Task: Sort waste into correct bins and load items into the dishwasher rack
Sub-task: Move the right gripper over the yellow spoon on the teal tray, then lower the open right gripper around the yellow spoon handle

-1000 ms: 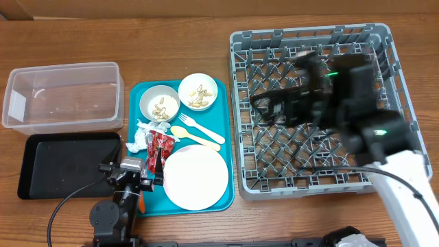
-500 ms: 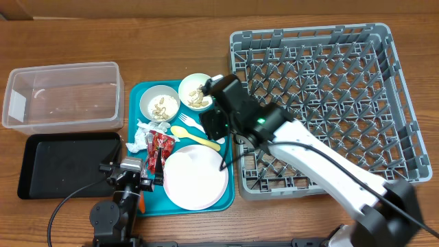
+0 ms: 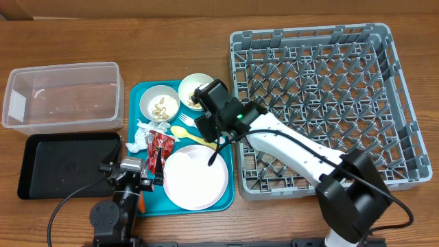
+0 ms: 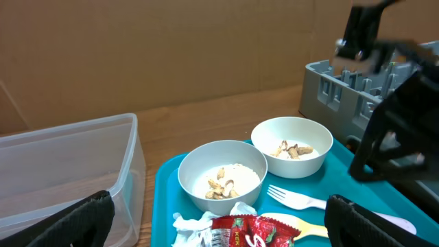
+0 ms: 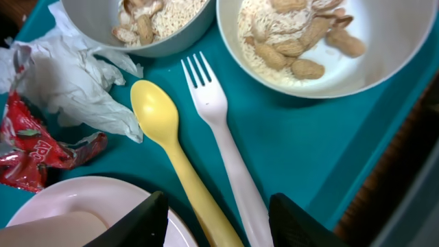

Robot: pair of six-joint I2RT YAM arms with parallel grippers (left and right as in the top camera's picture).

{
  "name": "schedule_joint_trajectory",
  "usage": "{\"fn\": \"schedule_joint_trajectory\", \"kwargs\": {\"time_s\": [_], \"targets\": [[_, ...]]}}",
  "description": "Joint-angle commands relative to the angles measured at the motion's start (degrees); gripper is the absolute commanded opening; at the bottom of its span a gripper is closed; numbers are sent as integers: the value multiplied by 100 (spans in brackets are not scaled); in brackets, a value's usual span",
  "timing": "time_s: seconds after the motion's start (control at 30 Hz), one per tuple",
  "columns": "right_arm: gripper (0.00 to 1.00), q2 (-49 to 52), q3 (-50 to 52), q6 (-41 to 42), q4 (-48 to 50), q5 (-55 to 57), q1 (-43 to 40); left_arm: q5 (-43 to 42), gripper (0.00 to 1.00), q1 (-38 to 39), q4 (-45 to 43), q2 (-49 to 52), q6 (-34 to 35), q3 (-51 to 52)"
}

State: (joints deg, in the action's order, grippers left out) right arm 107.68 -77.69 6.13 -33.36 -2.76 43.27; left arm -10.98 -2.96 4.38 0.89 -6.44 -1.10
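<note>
My right gripper (image 5: 225, 219) hangs low over the teal tray, open. The handles of the pale yellow spoon (image 5: 164, 130) and white fork (image 5: 219, 130) lie between its fingers, untouched. Two white bowls (image 5: 151, 20) (image 5: 322, 41) hold peanut scraps. Crumpled white paper (image 5: 75, 82) and a red wrapper (image 5: 34, 154) lie left of the spoon. The plate (image 3: 195, 177) sits at the tray's front. My left gripper (image 4: 226, 230) is wide open at the tray's front left, holding nothing. The grey dishwasher rack (image 3: 322, 103) stands to the right. A clear tub (image 3: 62, 96) and a black tray (image 3: 65, 163) are on the left.
The teal serving tray (image 3: 136, 110) carries the dishes and waste between the bins and the rack. My right arm (image 3: 288, 147) stretches across the rack's front left corner. A black cable (image 3: 68, 202) runs over the table by the left arm's base.
My right arm has swung from above the rack to the teal tray, dropped over the fork and spoon, and narrowed its jaws. The left arm has not moved.
</note>
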Motion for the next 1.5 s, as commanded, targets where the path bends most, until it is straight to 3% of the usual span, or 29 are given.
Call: {"fn": "schedule_joint_trajectory", "kwargs": {"time_s": [0.0,0.73,0.9,1.1,1.2,1.3,1.47], "targets": [[51,232,-136,-151,87,-57,114,-50,100,37,-24,-57,-68,42],[49,1174,-136,-170,887,-4,210,-50,100,37,-24,-57,-68,42],[42,1176,-136,-168,883,275,210,-50,100,37,-24,-57,-68,42],[41,1176,-136,-170,890,573,210,-50,100,37,-24,-57,-68,42],[36,1176,-136,-170,885,570,210,-50,100,37,-24,-57,-68,42],[23,1176,-136,-168,885,573,210,-50,100,37,-24,-57,-68,42],[15,1176,-138,-168,844,623,210,-50,100,37,-24,-57,-68,42]]}}
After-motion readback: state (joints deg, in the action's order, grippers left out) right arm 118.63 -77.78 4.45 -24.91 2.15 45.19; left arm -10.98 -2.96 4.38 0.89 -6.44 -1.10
